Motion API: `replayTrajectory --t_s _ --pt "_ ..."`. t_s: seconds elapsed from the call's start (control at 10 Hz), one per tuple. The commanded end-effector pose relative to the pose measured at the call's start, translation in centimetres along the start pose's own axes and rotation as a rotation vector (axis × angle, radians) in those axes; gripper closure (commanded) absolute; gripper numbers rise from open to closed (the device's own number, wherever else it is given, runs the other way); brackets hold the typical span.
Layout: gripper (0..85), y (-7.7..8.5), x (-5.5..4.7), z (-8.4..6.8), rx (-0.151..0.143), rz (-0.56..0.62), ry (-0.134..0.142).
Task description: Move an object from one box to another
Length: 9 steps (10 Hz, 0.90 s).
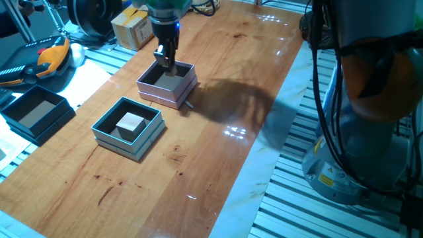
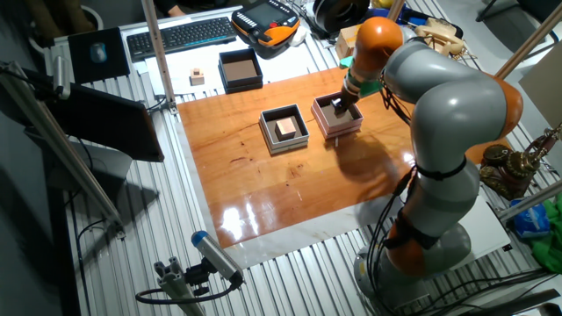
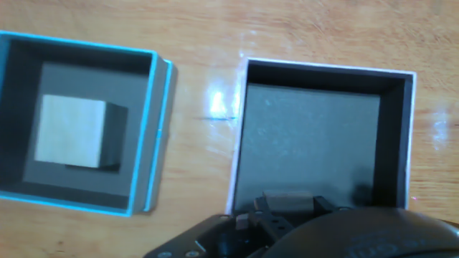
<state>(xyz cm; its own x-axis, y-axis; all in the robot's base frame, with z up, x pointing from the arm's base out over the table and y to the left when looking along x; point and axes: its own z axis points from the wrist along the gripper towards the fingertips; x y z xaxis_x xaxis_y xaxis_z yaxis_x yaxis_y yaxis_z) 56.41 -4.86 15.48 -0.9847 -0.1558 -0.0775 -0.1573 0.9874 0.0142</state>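
Observation:
The teal-blue box (image 1: 141, 147) sits on the wooden table with a pale wooden cube (image 1: 130, 123) inside it. The pink-lilac box (image 1: 162, 94) stands just beyond it, and its floor looks bare. My gripper (image 1: 164, 63) hangs over the far edge of the pink box with its tips well above it, and the fingers look closed on a small block. In the hand view the teal box (image 3: 147, 136) with the cube (image 3: 72, 129) is on the left. The pink box (image 3: 237, 136) is on the right, with the gripper (image 3: 287, 201) at the bottom. The other fixed view shows the gripper (image 2: 341, 105), pink box (image 2: 342, 130) and teal box (image 2: 263, 127).
A black square box (image 1: 36, 112) sits off the table to the left on the slatted bench. A cardboard box (image 1: 132, 26) and an orange controller (image 1: 46, 59) lie behind. A small wooden block (image 2: 197, 77) and a keyboard (image 2: 180, 35) are on the bench.

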Motion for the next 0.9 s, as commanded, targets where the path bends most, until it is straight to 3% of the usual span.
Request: replayTrajectory --t_s 0.0,0.3,0.8 --pt "85.0 -0.4 0.1 0.3 0.001 -0.003 0.001" --pt "85.0 -1.9 0.2 1.4 -0.013 0.016 0.006" --pt "85.0 -2.3 0.1 2.4 0.003 0.082 0.024"
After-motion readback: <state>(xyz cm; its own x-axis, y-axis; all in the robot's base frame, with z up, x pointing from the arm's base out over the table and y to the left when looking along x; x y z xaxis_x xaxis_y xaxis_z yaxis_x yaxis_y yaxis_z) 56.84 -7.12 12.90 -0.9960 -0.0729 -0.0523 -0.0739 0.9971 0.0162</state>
